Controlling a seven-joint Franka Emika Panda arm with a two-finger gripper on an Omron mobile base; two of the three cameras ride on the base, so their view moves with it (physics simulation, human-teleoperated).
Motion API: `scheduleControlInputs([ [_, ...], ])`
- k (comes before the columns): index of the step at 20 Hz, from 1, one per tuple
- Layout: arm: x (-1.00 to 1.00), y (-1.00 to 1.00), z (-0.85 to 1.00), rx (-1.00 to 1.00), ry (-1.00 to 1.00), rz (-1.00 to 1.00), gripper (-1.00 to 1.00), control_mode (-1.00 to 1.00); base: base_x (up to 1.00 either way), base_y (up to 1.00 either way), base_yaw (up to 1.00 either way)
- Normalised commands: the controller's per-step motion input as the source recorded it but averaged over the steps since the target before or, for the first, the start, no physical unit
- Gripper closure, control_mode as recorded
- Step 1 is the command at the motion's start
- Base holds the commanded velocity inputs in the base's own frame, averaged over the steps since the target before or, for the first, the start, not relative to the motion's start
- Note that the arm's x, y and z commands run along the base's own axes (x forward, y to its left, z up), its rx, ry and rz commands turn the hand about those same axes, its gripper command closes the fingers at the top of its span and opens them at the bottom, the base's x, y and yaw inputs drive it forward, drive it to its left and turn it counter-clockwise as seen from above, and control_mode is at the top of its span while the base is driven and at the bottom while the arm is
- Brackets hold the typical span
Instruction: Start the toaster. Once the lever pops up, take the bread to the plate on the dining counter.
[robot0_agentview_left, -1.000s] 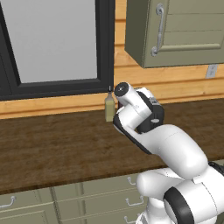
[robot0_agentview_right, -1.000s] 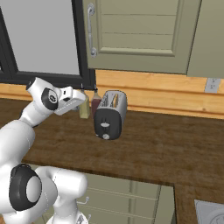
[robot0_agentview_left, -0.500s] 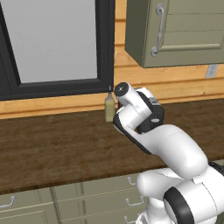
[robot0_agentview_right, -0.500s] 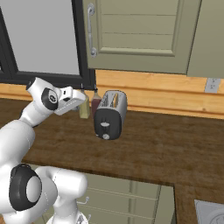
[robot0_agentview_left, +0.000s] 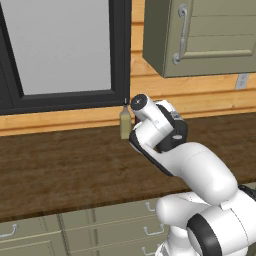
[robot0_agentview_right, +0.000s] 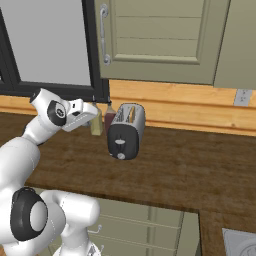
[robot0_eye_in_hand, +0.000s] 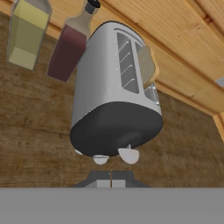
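Observation:
The toaster is a silver box with a dark end face, standing on the wood-grain wall counter. A pale tan slice of bread sticks up out of one of its slots. In the hand view my gripper is shut and empty, its two tips pressed together just short of the toaster's dark end. A pale lever knob sits on that end, close to the tips. In the right base view the toaster stands just right of my outstretched hand. The plate and the dining counter are out of view.
Two bottles stand against the wall beside the toaster, one yellowish and one dark red. A dark-framed window and a green wall cabinet hang above the counter. A wall outlet lies to the right.

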Motion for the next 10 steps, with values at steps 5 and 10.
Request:
scheduleControlInputs([
  [5,0.00,0.00,0.00,0.00,0.00,0.00,1.00,-1.00,0.00,0.00,0.00],
  [10,0.00,0.00,0.00,0.00,0.00,0.00,1.00,-1.00,0.00,0.00,0.00],
])
